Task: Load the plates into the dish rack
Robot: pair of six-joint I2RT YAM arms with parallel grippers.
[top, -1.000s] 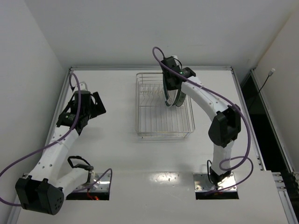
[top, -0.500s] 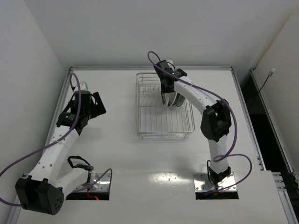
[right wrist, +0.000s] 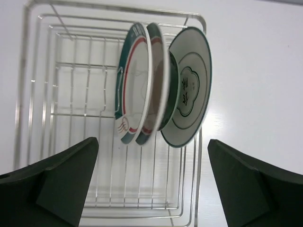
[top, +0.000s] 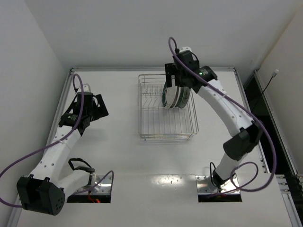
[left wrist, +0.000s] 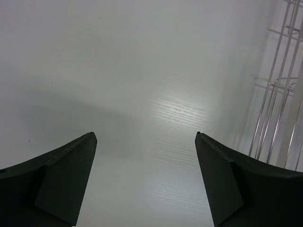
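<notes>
Lifts the right gripper (right wrist: 150,144), jaws wide and empty, off the plates (right wrist: 137,85), left standing on edge at the far right of the dish rack (top: 168,136), seemingly finishing the loading, and holds the left gripper (left wrist: 145,135) wide and empty well left of the dish rack.

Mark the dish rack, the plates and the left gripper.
dish rack (right wrist: 75,94): right wrist view, bare wire floor.
plates (right wrist: 135,85): right wrist view, face of the leftmost plate.
left gripper (left wrist: 145,134): left wrist view, midway between its fingertips.
</notes>
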